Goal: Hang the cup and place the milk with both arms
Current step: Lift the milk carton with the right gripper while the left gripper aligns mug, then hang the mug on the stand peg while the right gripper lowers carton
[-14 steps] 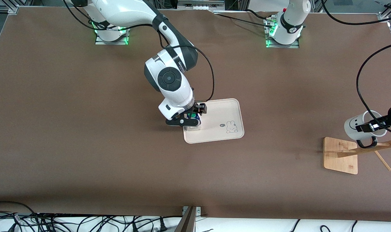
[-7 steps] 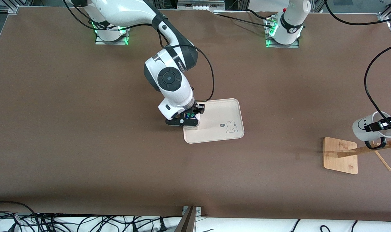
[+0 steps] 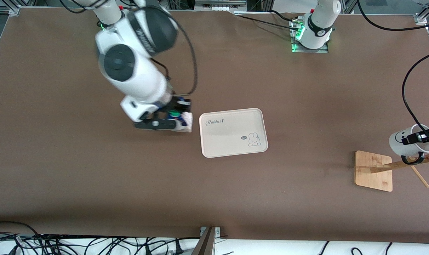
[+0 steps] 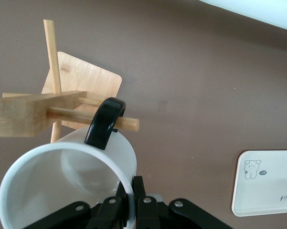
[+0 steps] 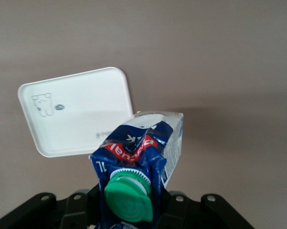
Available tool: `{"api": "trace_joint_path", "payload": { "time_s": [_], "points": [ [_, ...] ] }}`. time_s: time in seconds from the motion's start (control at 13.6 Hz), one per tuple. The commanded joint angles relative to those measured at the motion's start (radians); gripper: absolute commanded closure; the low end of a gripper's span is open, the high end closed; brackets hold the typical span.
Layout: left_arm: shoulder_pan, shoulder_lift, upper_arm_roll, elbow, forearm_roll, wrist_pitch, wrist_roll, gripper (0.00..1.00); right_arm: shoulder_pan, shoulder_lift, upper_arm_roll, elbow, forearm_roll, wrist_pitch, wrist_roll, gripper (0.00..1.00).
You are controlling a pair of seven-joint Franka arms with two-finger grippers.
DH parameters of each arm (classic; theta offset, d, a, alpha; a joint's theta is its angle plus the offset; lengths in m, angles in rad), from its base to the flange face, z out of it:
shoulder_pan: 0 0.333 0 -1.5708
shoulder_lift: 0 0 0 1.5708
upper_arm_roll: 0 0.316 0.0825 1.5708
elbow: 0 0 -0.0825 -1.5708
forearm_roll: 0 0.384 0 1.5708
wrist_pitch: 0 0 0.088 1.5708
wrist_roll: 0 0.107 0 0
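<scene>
Spanning the whole scene, the brown table (image 3: 94, 177) carries a pale rectangular plastic tray with a rabbit drawing (image 3: 232, 141) near its middle and a light wooden cup rack with a flat base and thin pegs (image 3: 373, 170) toward the left arm's end.

The right arm, the big white one, carries the right gripper (image 3: 166, 118) in the air over bare table just beside the tray, on the side toward the right arm's end. Its jaws are clenched on the small gable-top milk carton, blue top, green round cap, white body (image 5: 138, 152). The carton hangs tilted and is not on the tray, so I judge the milk half of the task undone: it has just been picked up off the tray and is being carried away from it.

The left gripper (image 4: 129, 202) is clamped on the rim of the white mug with a black loop handle and smiley face (image 3: 404, 143). The wrist view shows the handle (image 4: 104, 123) threaded over a rack peg (image 4: 93, 117). Hanging looks nearly finished; only release and withdrawal seem left.
</scene>
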Motion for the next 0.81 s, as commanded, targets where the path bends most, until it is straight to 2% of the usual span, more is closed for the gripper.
{"api": "trace_joint_path", "payload": {
  "time_s": [0.0,0.15,0.22,0.44,0.52,0.59,0.74],
  "points": [
    [0.010,-0.007,0.007,-0.011,-0.007,0.014,0.065,1.00,-0.122,-0.134,0.010,-0.223,-0.001,-0.023,-0.182,0.68],
    [0.010,-0.005,0.013,-0.016,-0.006,0.014,0.091,1.00,-0.206,-0.204,0.010,-0.381,-0.047,0.015,-0.364,0.68],
    [0.010,-0.007,0.015,-0.031,-0.006,0.017,0.102,0.96,-0.233,-0.227,0.010,-0.433,-0.055,0.056,-0.406,0.68],
    [0.007,-0.014,0.013,-0.081,0.011,0.073,0.151,0.77,-0.288,-0.239,0.010,-0.501,-0.101,0.070,-0.489,0.68],
    [0.004,-0.017,0.015,-0.094,0.010,0.086,0.171,0.13,-0.303,-0.242,0.010,-0.524,-0.128,0.070,-0.507,0.68],
    [0.001,-0.020,0.015,-0.115,0.010,0.115,0.176,0.00,-0.310,-0.247,0.010,-0.539,-0.153,0.082,-0.538,0.68],
    [-0.002,-0.033,0.013,-0.118,0.011,0.133,0.165,0.00,-0.319,-0.264,0.010,-0.596,-0.156,0.157,-0.561,0.68]
  ]
}}
